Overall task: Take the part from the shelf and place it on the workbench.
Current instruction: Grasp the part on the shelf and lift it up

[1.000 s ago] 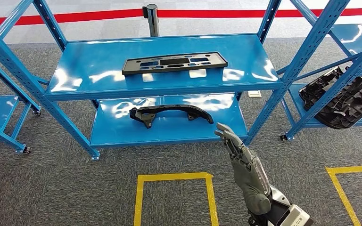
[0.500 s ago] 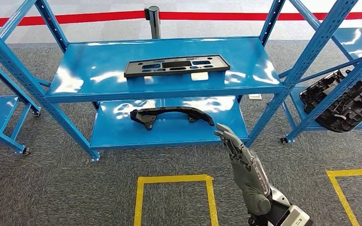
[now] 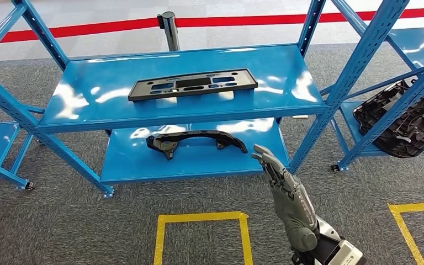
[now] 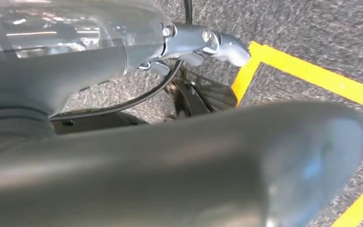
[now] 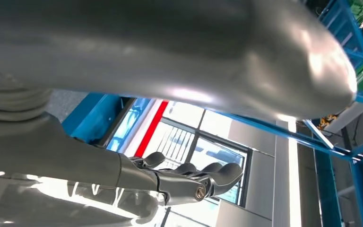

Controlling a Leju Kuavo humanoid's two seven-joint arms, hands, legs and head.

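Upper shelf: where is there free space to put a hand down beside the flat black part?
The upper shelf is bare to the left of the flat black panel, out to the left post, and along its front edge; a smaller bare patch lies to the panel's right. On the lower shelf, the curved black part fills the rear. The right hand holds nothing.

High forward-down head view over blue shelf (image 3: pixel 187 94); both wrist views close behind thumbs.

No text, label, brand, number or sign can be read anywhere: not on the blue shelf (image 3: pixel 143 113), nor on the parts lying on it.
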